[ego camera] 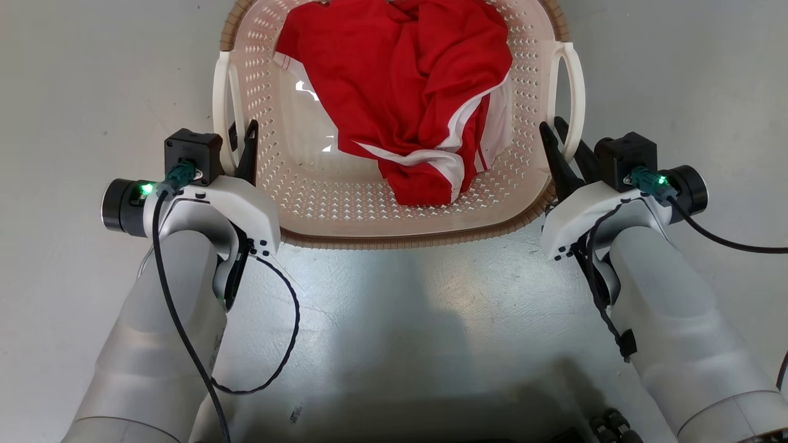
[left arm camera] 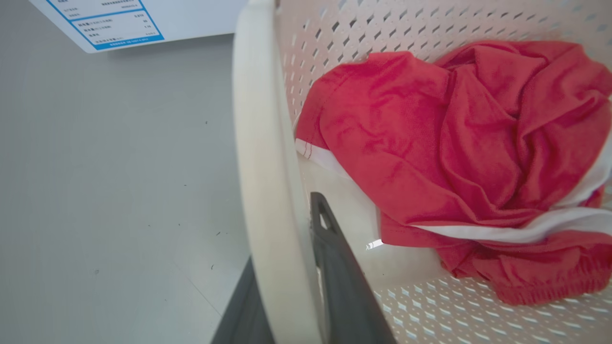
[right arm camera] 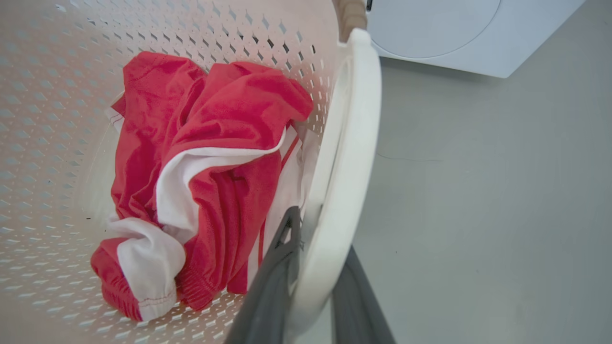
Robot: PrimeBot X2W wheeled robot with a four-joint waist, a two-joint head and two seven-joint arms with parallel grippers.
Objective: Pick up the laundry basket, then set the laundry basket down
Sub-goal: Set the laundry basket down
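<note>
left pincer (ego camera: 242, 132) squeezed on the left handle (ego camera: 219, 86), right pincer (ego camera: 553, 130) squeezed on the right handle (ego camera: 576, 74) | laundry basket (ego camera: 308, 206) between both arms, red cloth (ego camera: 400, 80) inside | step looks like set down, cannot tell if it is off the floor (ego camera: 92, 61) | next: finish setting it down, open both pincers

Pale grey floor (ego camera: 394, 295) all round, smooth, glossy, soft glare mid-way, dark shadow low down. Standing on it beyond, a white appliance (right arm camera: 459, 38) with round door; blue-bordered label (left arm camera: 117, 24) on white panel.
</note>
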